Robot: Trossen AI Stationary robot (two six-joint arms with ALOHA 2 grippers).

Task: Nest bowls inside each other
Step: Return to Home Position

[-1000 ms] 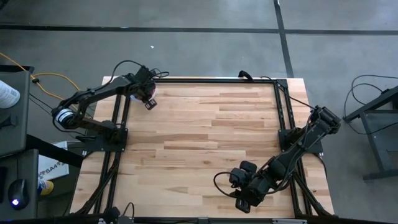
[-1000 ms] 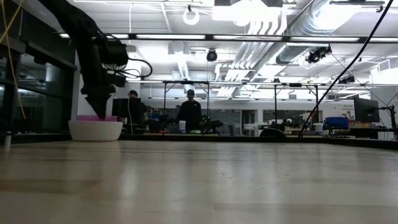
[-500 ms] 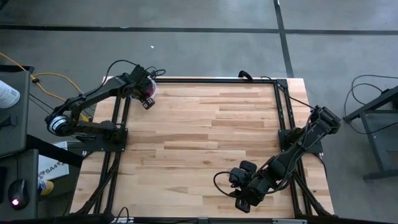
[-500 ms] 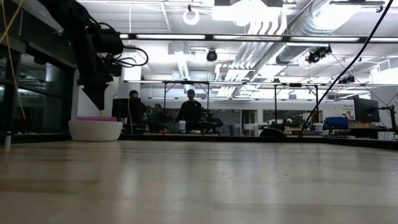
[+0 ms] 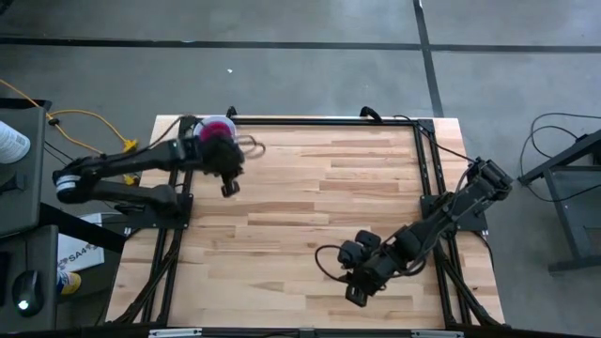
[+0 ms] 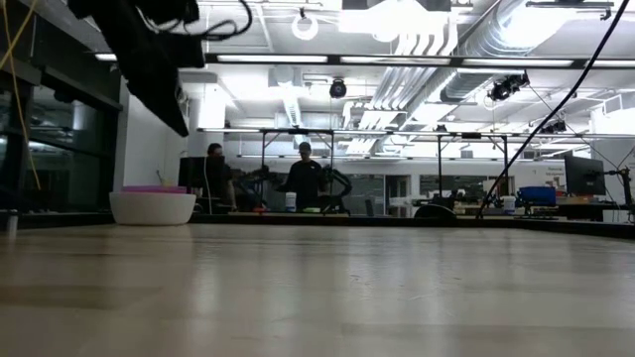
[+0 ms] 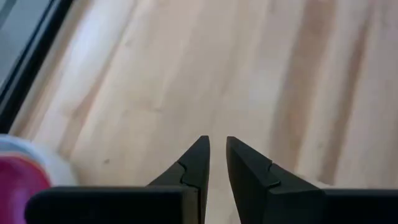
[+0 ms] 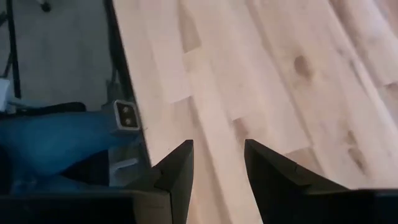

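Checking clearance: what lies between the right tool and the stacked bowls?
Bare wood only, in the high view, between the right tool and the bowls; the left tool hangs just beside them.

Left gripper [image 5: 228,189] now off the bowl stack [image 5: 216,127], lifted clear and swung out over bare table [image 5: 319,207], toward centre; a sec ago sat right on the stack at far left corner. In low view, up near top of pic, well above the stack [image 6: 153,205]. Fingers [image 7: 198,163] now slightly apart, nothing between; narrower before. Purple top bowl [image 5: 217,126] now partly uncovered from above. Left arm stretched flatter along table's left side. Right gripper [image 5: 354,294] shifted a bit inward and away from near edge, arm w/ it.
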